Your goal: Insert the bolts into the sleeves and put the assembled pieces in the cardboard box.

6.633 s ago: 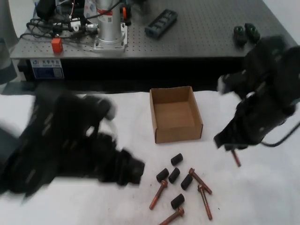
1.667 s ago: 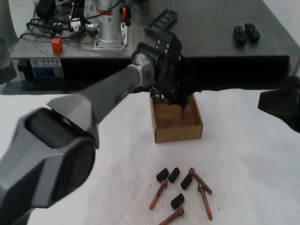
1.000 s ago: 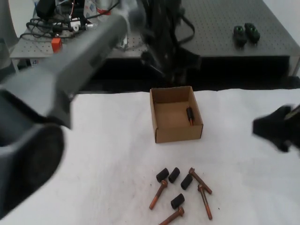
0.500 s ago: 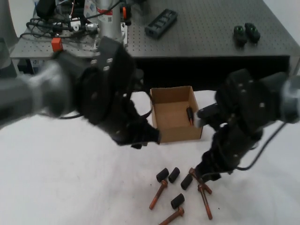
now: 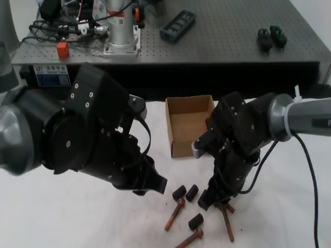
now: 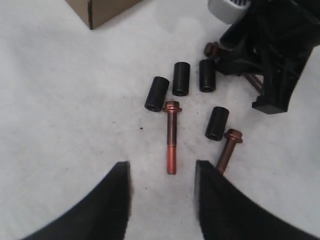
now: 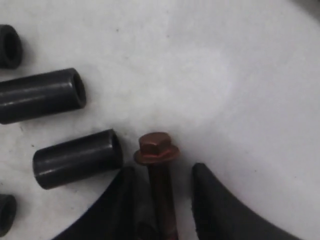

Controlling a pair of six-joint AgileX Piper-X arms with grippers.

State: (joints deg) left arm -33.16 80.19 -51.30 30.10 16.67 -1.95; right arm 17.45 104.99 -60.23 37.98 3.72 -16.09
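Several black sleeves and copper bolts lie loose on the white cloth in front of the cardboard box (image 5: 189, 124). My left gripper (image 6: 161, 170) hangs open above them, its line running along one bolt (image 6: 171, 137). Sleeves (image 6: 157, 93) (image 6: 181, 78) (image 6: 207, 75) lie beyond that bolt, and another sleeve (image 6: 217, 123) lies beside a second bolt (image 6: 227, 150). My right gripper (image 7: 163, 190) is low on the cloth, open, its fingers either side of a bolt (image 7: 156, 150). Two sleeves (image 7: 42, 95) (image 7: 77, 157) lie right beside it. In the high view the left gripper (image 5: 155, 185) and right gripper (image 5: 213, 199) flank the pile.
The box (image 6: 100, 7) stands just behind the pile, and the right arm's body (image 5: 235, 137) covers its right wall. Behind the cloth runs a perforated metal bench (image 5: 222, 36) with cables and fixtures. Bare cloth lies at far left and right.
Both arms have come down toward the pile in front of the box. The right gripper has dropped onto the bolts at the right. The left arm has swung forward and lower.
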